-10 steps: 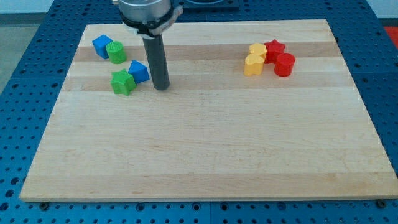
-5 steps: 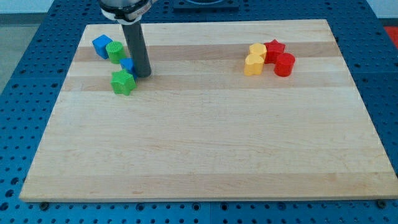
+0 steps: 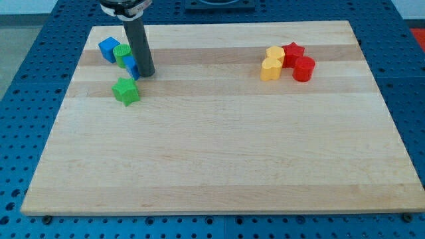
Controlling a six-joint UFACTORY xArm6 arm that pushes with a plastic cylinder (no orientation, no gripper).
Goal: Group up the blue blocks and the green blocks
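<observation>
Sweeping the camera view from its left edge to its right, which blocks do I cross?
Blue cube → green star block → yellow blocks → red star block → red cylinder. The pieces crowded around my tip overlap, so I skip them.

The dark rod (image 3: 138,46) stands in front of a small blue block (image 3: 131,67) and covers most of it, so its shape cannot be told. My tip (image 3: 146,74) is just at that block's right side; if they touch is not clear. The rod also hides the right edge of the green cylinder (image 3: 121,52). The arm above the rod is cut off by the view's top edge.
</observation>
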